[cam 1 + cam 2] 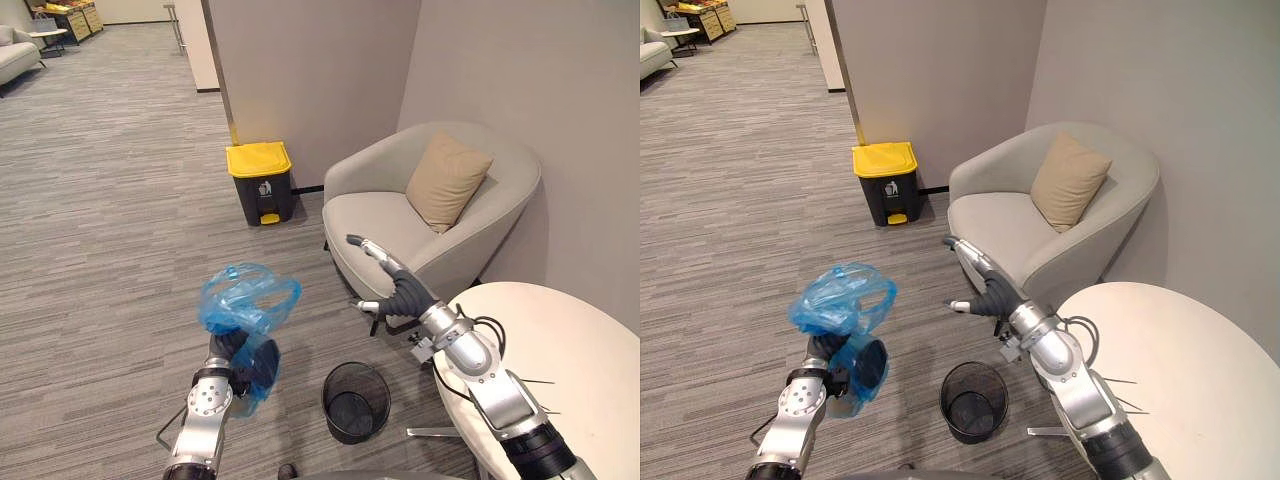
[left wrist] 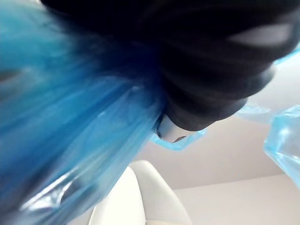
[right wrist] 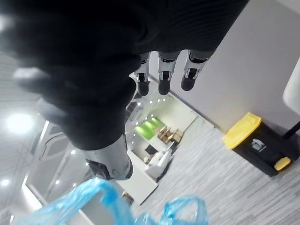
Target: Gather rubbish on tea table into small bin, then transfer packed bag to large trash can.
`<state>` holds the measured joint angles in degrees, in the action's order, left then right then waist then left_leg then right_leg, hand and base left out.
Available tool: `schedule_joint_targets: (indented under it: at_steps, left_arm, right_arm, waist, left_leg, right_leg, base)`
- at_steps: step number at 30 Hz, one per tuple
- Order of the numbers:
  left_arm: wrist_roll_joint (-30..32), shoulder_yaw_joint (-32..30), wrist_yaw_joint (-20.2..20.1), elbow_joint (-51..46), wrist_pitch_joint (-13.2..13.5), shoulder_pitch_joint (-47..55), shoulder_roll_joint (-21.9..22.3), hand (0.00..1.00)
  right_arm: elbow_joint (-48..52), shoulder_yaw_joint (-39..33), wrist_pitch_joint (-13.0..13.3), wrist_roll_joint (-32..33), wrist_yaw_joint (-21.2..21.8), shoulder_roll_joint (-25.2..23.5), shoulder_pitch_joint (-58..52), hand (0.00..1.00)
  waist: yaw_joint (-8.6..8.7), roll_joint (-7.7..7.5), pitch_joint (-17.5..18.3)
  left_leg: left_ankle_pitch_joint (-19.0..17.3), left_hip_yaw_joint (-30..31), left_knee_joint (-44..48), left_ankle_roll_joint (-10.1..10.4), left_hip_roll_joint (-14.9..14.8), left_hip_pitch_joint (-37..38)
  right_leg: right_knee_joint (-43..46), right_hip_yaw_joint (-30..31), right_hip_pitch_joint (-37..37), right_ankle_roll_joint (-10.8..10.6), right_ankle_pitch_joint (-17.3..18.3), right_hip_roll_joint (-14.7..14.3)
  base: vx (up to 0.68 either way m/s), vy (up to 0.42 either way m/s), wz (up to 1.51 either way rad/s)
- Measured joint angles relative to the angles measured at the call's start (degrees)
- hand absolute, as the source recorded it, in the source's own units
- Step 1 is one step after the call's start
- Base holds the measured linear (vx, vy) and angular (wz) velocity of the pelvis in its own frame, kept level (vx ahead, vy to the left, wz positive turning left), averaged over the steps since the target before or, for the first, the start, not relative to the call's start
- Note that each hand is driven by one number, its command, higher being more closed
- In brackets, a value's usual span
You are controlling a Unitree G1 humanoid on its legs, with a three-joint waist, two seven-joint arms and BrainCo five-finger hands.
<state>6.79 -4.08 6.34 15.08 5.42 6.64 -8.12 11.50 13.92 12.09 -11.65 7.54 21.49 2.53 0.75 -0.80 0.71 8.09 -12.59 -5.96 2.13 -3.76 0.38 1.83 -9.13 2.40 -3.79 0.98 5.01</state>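
The blue bag (image 1: 247, 298) bunches over the left hand (image 1: 229, 349), whose fingers are buried in plastic and closed on it. The right hand (image 1: 400, 292) has its fingers spread, well apart from the bag.

1 blue bag (image 1: 245, 300), 1 mesh bin (image 1: 356, 402), 1 yellow-lidded can (image 1: 262, 185), 1 armchair (image 1: 380, 220), 1 cushion (image 1: 447, 180), 1 table (image 1: 570, 340)

1. Bright, even indoor light: the carpeted floor (image 1: 110, 200) and wall (image 1: 300, 70) are evenly lit.
2. Soft shadow lies under the armchair (image 1: 380, 215).
3. In the right wrist view ceiling lamps (image 3: 19, 123) flare white — in the left wrist view the blue bag (image 2: 70, 117) glows, lit through.
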Motion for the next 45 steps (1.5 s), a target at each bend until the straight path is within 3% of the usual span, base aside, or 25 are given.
schedule_joint_targets:
  at_steps: [8,12,19,25,35,39,40,42,44,45]
  left_arm:
    - [-1.7,-7.2,-0.4,2.2,-0.1,4.2,1.4,1.00]
    - [-1.8,-7.9,-1.8,6.5,-0.3,6.1,1.9,1.00]
    - [-1.8,-9.1,-3.9,12.1,-1.3,9.0,3.7,1.00]
    - [-1.2,-10.1,-4.3,17.0,-2.1,10.2,4.8,1.00]
    - [0.7,-9.3,-5.0,22.7,-2.3,10.1,5.1,1.00]
    - [0.7,-8.6,-5.0,22.7,-2.3,9.8,5.1,1.00]
    - [0.7,-7.8,-5.0,22.6,-2.3,9.0,4.9,1.00]
    - [0.6,-7.3,-5.0,22.1,-2.3,7.9,4.8,1.00]
    - [0.5,-7.3,-4.8,18.7,-2.3,5.8,4.2,1.00]
    - [0.4,-7.3,-4.8,18.5,-2.3,5.7,4.2,1.00]
  right_arm:
    - [0.4,-14.3,0.0,4.5,-2.4,-8.3,-8.3,0.00]
    - [-6.8,-16.9,-0.4,8.8,-2.5,-12.1,-12.2,0.00]
    - [-24.4,-22.3,-3.9,11.7,-4.0,-17.5,-16.3,0.00]
    - [-31.1,-22.3,-5.7,8.7,-6.2,-18.2,-16.7,0.00]
    - [-37.9,-20.6,-6.3,1.6,-6.0,-18.4,-16.6,0.00]
    - [-37.9,-17.8,-6.3,-0.1,-6.0,-17.3,-15.9,0.00]
    - [-37.9,-16.6,-6.3,-0.3,-6.1,-17.2,-14.5,0.00]
    - [-37.8,-15.2,-6.3,-0.7,-6.1,-16.8,-13.0,0.00]
    - [-36.6,-14.1,-6.3,-1.4,-6.2,-17.3,-11.5,0.00]
    - [-36.5,-14.1,-6.3,-1.4,-6.3,-17.3,-11.5,0.00]
  waist:
    - [0.74,0.90,0.1]
    - [1.37,1.52,0.4]
    - [1.31,2.07,0.0]
    - [0.97,2.00,-0.4]
    - [0.01,1.39,-1.8]
    - [-0.29,0.97,-3.7]
    - [-1.33,0.93,-5.3]
    - [-1.71,0.50,-6.5]
    - [-1.82,-1.03,-8.5]
    - [-1.82,-1.07,-8.6]
  left_leg:
    - [-0.1,0.0,0.0,0.1,0.0,0.0]
    - [-0.6,0.8,0.0,0.4,-0.2,0.0]
    - [-0.9,1.3,0.0,0.3,-0.2,-0.2]
    - [-1.4,1.0,0.0,0.2,-0.3,0.3]
    - [-2.0,1.1,0.0,0.7,-0.3,1.6]
    - [-2.1,0.5,0.1,0.7,-0.3,1.6]
    - [-2.1,-0.9,0.4,0.7,-0.4,0.9]
    - [-2.0,-2.1,0.6,0.7,-0.6,-0.8]
    - [-3.4,-2.5,6.6,-0.5,-1.3,-6.1]
    - [-3.5,-2.5,7.1,-0.6,-1.3,-6.4]
  right_leg:
    - [-0.1,-0.1,0.0,0.0,0.1,0.1]
    - [-0.1,-0.5,0.3,-0.3,0.3,0.2]
    - [0.1,-0.5,0.2,-0.3,0.7,0.2]
    - [1.0,-0.4,0.3,-0.3,1.9,0.3]
    - [3.9,-0.4,0.3,-0.1,4.1,0.5]
    - [5.3,0.2,-0.8,0.1,4.8,0.6]
    - [6.9,1.5,-3.0,0.1,4.9,0.5]
    - [8.9,2.0,-5.9,0.1,4.9,0.6]
    - [12.5,2.8,-9.7,0.0,5.0,1.1]
    - [12.8,2.9,-9.8,0.0,5.0,1.1]
  base:
    - [0.00,0.000,0.00]
    - [0.00,0.001,0.04]
    - [0.01,0.003,0.01]
    - [0.05,-0.006,-0.02]
    - [0.05,-0.014,0.00]
    - [0.01,0.000,-0.13]
    - [-0.03,0.010,-0.40]
    - [-0.02,0.002,-0.30]
    - [0.00,0.000,0.02]
    - [-0.03,0.005,0.05]
